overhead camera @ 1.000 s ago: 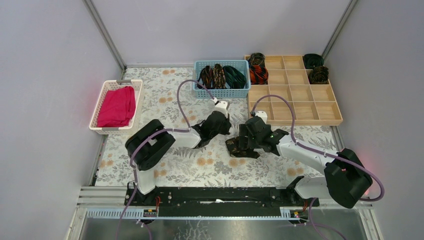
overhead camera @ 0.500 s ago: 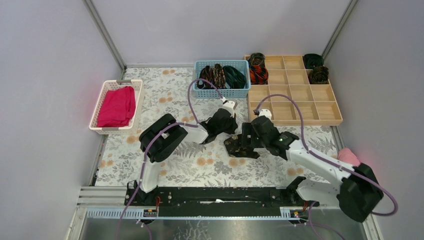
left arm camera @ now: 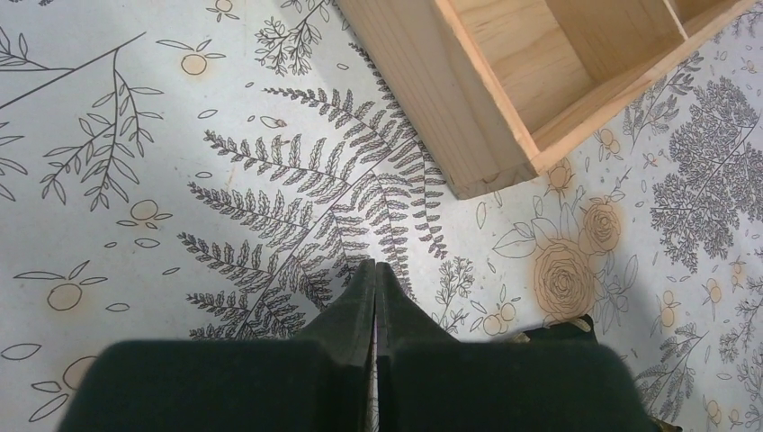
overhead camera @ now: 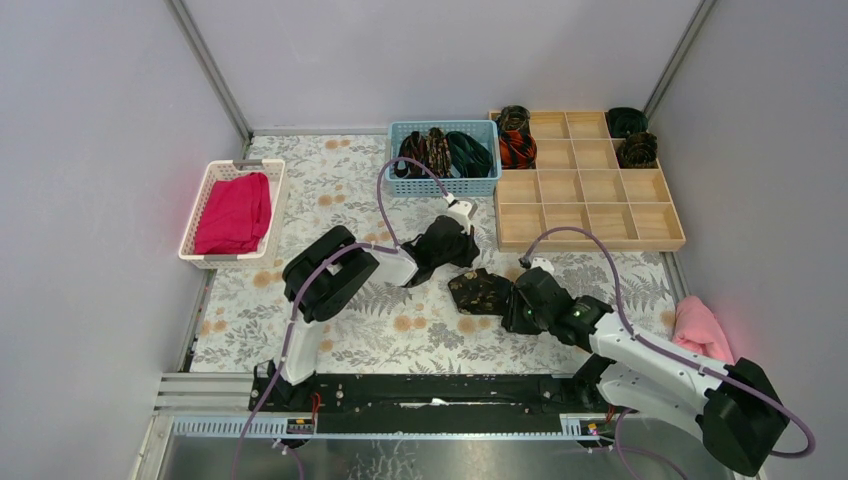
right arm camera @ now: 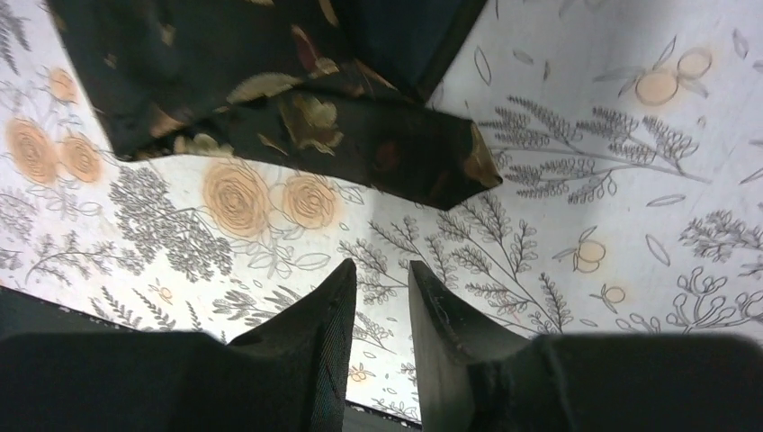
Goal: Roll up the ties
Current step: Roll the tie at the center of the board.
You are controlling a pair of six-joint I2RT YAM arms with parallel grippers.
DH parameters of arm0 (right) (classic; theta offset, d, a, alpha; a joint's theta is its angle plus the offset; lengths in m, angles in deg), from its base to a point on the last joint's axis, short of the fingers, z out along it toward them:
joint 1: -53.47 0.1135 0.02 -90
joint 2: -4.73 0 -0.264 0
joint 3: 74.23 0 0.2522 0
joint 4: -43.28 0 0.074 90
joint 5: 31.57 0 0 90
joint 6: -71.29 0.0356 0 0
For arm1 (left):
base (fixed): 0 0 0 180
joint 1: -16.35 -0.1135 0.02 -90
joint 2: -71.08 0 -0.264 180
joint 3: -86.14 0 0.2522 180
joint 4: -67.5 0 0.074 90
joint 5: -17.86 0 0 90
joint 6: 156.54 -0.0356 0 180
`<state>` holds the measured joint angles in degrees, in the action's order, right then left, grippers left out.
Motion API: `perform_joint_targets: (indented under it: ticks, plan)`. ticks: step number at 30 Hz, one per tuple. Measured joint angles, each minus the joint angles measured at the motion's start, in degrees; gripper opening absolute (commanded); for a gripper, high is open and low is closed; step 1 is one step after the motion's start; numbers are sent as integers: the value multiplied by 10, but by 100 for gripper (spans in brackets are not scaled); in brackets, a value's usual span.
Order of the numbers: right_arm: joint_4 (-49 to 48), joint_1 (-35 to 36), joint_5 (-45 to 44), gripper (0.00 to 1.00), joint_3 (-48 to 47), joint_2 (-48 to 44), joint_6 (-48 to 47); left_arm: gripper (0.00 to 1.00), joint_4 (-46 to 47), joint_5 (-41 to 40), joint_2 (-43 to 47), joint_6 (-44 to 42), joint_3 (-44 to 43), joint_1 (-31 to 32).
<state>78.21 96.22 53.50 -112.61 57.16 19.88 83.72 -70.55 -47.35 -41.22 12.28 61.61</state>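
Now the black tie with gold flecks (overhead camera: 480,292) lies bunched on the floral tablecloth (overhead camera: 340,200), between the 2 grippers. The right gripper (right arm camera: 378,270) is just beside its pointed end, jaws slightly apart, holding nothing. The left gripper (left arm camera: 374,265) is closed and empty, near the wooden tray (left arm camera: 468,117)

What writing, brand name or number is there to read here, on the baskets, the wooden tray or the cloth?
No readable text in any view.
The blue basket, white basket, wooden tray and dark tie bear no letters or numbers; the tablecloth has only printed flowers and ferns.
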Motion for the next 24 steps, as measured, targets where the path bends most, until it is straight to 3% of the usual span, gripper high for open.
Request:
perform_joint_targets:
  ticks: [11, 17, 24]
  plan:
    - [-85, 13, 14, 20, 41, 54, 45, 0, 13, 39, -6, 0, -1, -3]
    - [-155, 15, -7, 20, 39, 100, 66, 0, 20, 63, -10, 0, -1, -4]
    - [-146, 15, -81, 20, 26, 114, 78, 0, 32, 85, -17, 0, -3, -4]
